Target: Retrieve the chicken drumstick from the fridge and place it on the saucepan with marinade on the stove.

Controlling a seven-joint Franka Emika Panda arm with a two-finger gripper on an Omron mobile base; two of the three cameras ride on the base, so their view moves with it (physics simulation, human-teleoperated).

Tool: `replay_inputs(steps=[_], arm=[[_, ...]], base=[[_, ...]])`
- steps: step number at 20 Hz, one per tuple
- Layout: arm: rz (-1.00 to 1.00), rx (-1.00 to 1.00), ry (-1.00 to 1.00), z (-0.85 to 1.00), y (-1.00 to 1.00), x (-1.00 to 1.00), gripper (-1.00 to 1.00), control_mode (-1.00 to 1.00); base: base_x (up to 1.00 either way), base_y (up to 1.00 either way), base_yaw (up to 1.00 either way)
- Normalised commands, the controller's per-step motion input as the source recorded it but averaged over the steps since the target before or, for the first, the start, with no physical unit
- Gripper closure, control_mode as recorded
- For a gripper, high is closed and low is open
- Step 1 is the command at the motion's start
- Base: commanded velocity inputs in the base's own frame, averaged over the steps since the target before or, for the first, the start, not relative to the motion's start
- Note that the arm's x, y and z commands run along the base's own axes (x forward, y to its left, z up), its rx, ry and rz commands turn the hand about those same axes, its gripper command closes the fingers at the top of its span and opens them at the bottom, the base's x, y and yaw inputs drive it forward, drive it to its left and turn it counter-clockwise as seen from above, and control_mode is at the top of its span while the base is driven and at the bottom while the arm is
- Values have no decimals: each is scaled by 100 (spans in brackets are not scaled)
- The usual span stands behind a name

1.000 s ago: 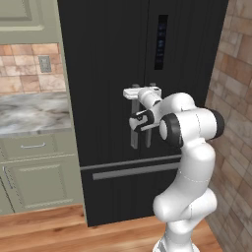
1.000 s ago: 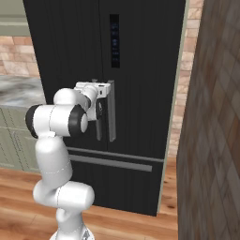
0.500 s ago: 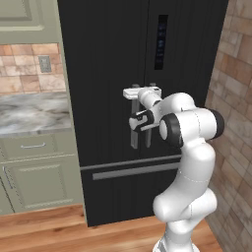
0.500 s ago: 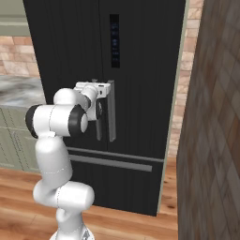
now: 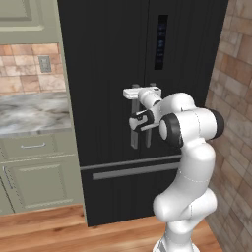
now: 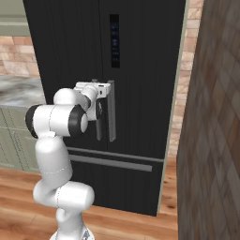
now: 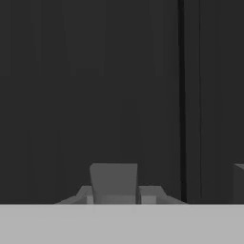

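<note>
Left base view: the fridge [image 5: 118,98] is a tall black double-door unit, both doors closed, with a narrow dark control strip [image 5: 160,42] high on its right door showing faint bluish marks too small to read. No brand or lettering can be made out. Two grey vertical handles [image 5: 134,129] hang side by side at the seam between the doors, and a long grey bar [image 5: 135,170] runs across the drawer below. The gripper [image 5: 135,93] sits at the top of the left handle, touching it; the fingers appear drawn in around the handle, though the grip itself is too small to confirm here. A marble counter [image 5: 29,113] and green cabinets [image 5: 34,182] stand to the left, a brick wall [image 5: 234,98] to the right. Arm and fridge sit where they were a second ago.

Right base view: the same closed fridge [image 6: 140,117], with the gripper [image 6: 104,88] at the upper end of the handles [image 6: 111,112]. Nothing has shifted.

Hand view: the dark door face [image 7: 86,86] is very close, the seam [image 7: 181,95] running vertically at right. A grey handle block [image 7: 113,183] stands between the fingertips. I cannot tell whether the jaws pinch it.
</note>
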Motion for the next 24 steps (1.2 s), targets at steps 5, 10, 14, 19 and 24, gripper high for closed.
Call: replay_inputs(steps=[5, 10, 14, 19, 24], arm=[[0, 0, 3, 0, 1, -11, 100, -100], [0, 0, 6, -3, 11, -45, 100, -100], [0, 0, 7, -3, 13, -49, 100, -100], [0, 0, 9, 0, 23, -45, 100, -100], [0, 0, 12, 0, 28, -50, 100, -100]], base=[[0, 0, 0], [0, 0, 0], [0, 0, 0], [0, 0, 0], [0, 0, 0]])
